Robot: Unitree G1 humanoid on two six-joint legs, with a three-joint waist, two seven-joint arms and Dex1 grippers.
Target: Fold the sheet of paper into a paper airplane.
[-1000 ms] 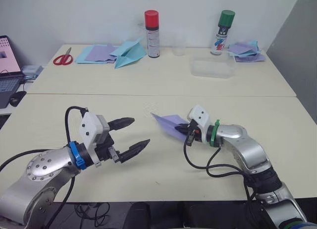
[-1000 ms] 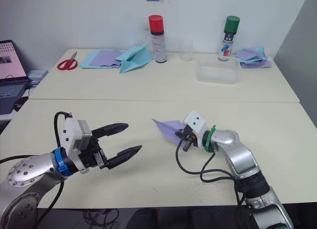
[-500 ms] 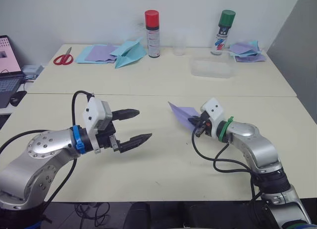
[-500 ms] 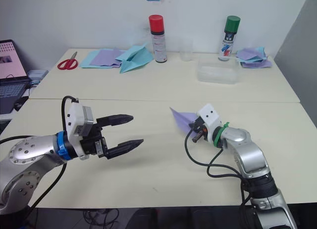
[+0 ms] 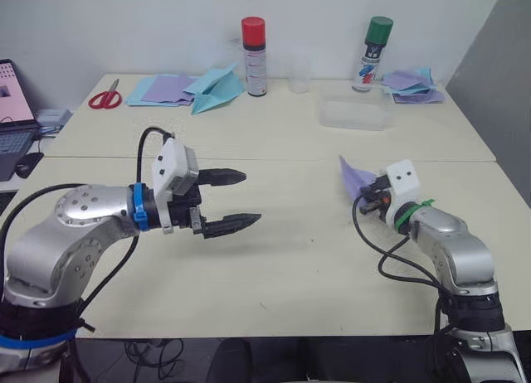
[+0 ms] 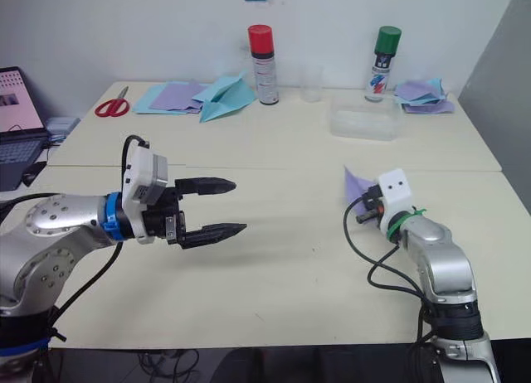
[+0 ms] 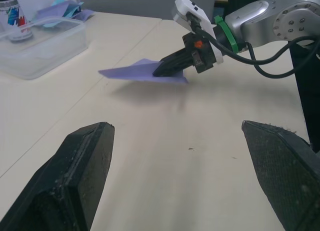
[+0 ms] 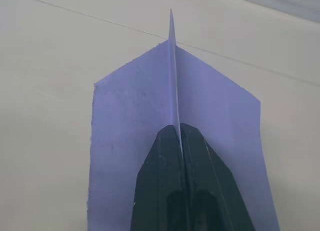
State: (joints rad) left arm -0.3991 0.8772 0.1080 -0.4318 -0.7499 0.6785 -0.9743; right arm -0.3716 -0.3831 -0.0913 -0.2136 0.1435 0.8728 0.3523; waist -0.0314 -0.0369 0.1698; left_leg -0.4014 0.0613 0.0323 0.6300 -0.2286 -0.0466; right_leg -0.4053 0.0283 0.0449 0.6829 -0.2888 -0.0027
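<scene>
The paper airplane [image 7: 145,72] is a small lavender-purple folded shape with flat wings either side of a raised centre crease that runs to a pointed nose. It is lifted clear of the counter [image 5: 290,267], at about 3 o'clock in the head views, on the robot's right. The right hand [image 7: 162,69] has its two black fingers [image 8: 182,191] pressed together on that centre fold from the tail end, so the nose points away from the wrist. The left hand [image 5: 235,201] hovers over the counter at about 9 o'clock, well apart from the plane, its fingers spread wide with nothing between them. At 12 o'clock stand a red-capped spray can [image 5: 254,56] and a green-capped spray can [image 5: 372,54]; the print on their labels is too small to read.
</scene>
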